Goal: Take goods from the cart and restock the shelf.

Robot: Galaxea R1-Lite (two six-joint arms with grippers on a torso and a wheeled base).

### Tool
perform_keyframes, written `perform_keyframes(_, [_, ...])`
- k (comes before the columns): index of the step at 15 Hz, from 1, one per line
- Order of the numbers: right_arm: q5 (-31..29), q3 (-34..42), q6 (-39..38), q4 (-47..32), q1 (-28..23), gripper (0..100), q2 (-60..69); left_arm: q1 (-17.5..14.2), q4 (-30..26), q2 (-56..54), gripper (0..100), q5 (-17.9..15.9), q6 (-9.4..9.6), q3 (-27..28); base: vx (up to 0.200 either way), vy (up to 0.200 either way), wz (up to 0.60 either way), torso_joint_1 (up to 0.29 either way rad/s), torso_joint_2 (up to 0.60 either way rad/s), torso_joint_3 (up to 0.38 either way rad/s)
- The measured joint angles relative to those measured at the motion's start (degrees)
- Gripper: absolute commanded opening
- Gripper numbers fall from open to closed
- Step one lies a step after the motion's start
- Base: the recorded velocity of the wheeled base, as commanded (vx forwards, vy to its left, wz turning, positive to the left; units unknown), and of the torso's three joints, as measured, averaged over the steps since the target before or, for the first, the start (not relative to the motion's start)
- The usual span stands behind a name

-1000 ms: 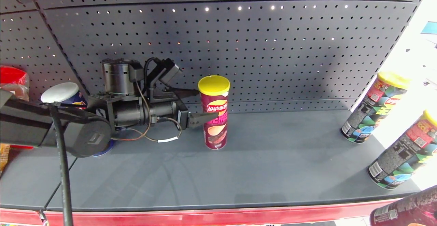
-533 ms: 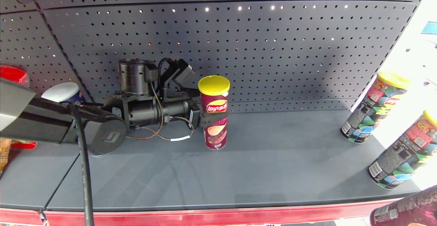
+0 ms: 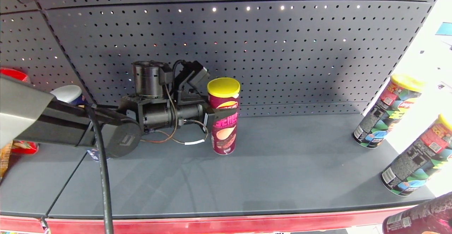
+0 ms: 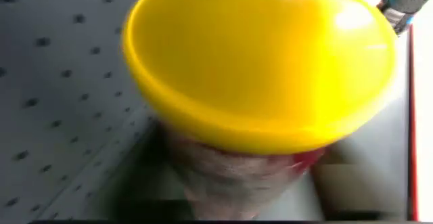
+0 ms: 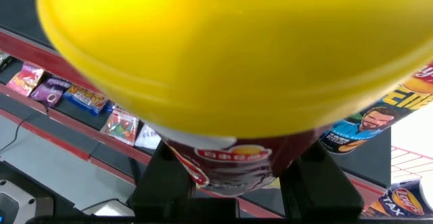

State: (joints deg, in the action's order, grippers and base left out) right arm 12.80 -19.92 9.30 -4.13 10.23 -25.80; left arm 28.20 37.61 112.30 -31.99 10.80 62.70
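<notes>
L arm (image 3: 70, 124) comes in from the left, lying roughly level & low over the shelf (image 3: 289, 163), forearm pointing right, cable looping under the wrist. L tool (image 3: 224, 108) sits at the upper half of the maroon can (image 3: 223, 135), just under its yellow lid. Can't tell if it's clenched on the can or released. Maroon can stands upright on the shelf, approx mid-width, toward the far side near the pegboard (image 3: 247, 50). In the L wrist view the lid is very close to the lens, w/ pegboard on 1 side & bare deck on the other.

R tool (image 5: 240, 183) is low at the near right, nearer than the shelf's red lip (image 3: 212, 223), grasping a 2nd maroon can (image 3: 420, 216). Its 2 dark fingers (image 5: 162, 183) press either side of the body below that can's yellow lid. Under it, R wrist view shows snack packets (image 5: 67, 88) on a lower row.

Room: wide bare deck runs from the maroon can rightwards to the far black can (image 3: 381, 113) & the near black can (image 3: 415, 158), both yellow-lidded, at the shelf's right end, well apart from the maroon can. Bare deck also lies between the maroon can & the red lip. On the left it's tighter: a blue can (image 3: 67, 94) w/ white lid is partly behind the L arm, & a red pack (image 3: 10, 75) sits at the far left edge, beyond a seam in the deck
</notes>
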Motion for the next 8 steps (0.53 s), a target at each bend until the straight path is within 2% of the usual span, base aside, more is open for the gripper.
perform_keyframes(3, [0.0,0.0,0.0,0.0,0.0,0,0.0,1.0,0.0,-0.3,0,0.0,-0.33,-0.4,0.0,0.0,0.0,0.0,0.0,0.0])
perform_keyframes(6, [0.1,-0.1,0.0,0.0,0.0,0,-0.1,2.2,0.0,-3.0,0,-0.3,-3.66,-2.6,0.0,0.0,0.0,0.0,0.0,0.0])
perform_keyframes(8, [0.1,-0.2,0.0,0.1,0.0,0,-0.3,3.0,0.0,-5.6,0,-1.3,-4.79,-5.1,0.0,0.0,0.0,0.0,0.0,0.0])
